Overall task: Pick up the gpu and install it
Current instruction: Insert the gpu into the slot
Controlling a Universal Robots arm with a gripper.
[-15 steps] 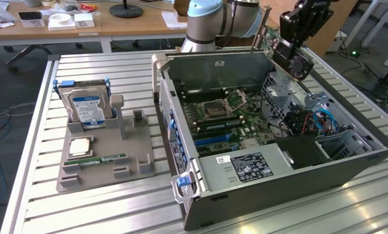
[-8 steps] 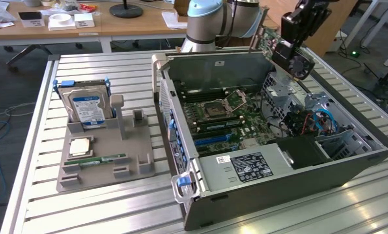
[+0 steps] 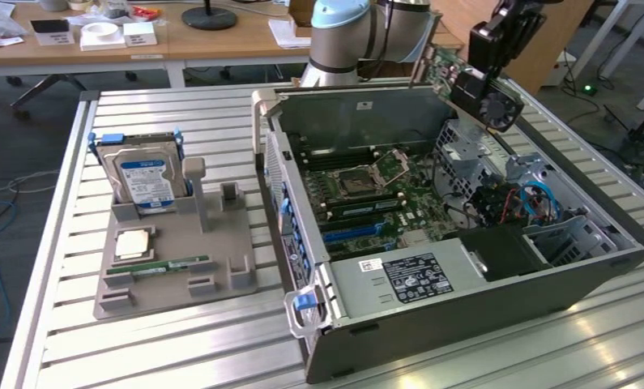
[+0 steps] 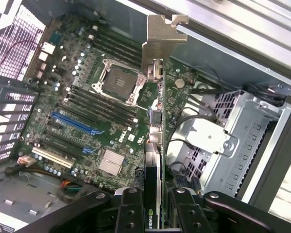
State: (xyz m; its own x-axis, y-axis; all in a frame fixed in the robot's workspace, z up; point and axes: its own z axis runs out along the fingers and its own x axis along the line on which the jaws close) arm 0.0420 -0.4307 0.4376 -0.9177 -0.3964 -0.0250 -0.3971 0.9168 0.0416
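I hold the gpu (image 3: pixel 482 85) clamped edge-on between my fingers (image 4: pixel 129 213). It hangs in the air over the far corner of the open computer case (image 3: pixel 430 324), at the exterior view's right. The case lies on its side on the slatted metal surface (image 3: pixel 170 356).

I judge the main risk to be the tilt. The card hangs at a slant, so coming down like this it could knock the case rim or the grey drive cage (image 4: pixel 242 136) close by. Off line, it could scrape the motherboard (image 3: pixel 370 198) rather than meet one of the blue slots (image 4: pixel 70 124). My hold is on a narrow strip of the card, so any bump might pivot it in my grip. The dark cables (image 4: pixel 184 131) looping near the cage could snag its leading end.

The gpu is a thin green card. A dark cooler with a round fan (image 3: pixel 498 104) sits on one face. The silver bracket (image 4: pixel 161 41), bent over at its tip, is at the end away from me. Near my fingers there is a small mark, possibly a maker's logo
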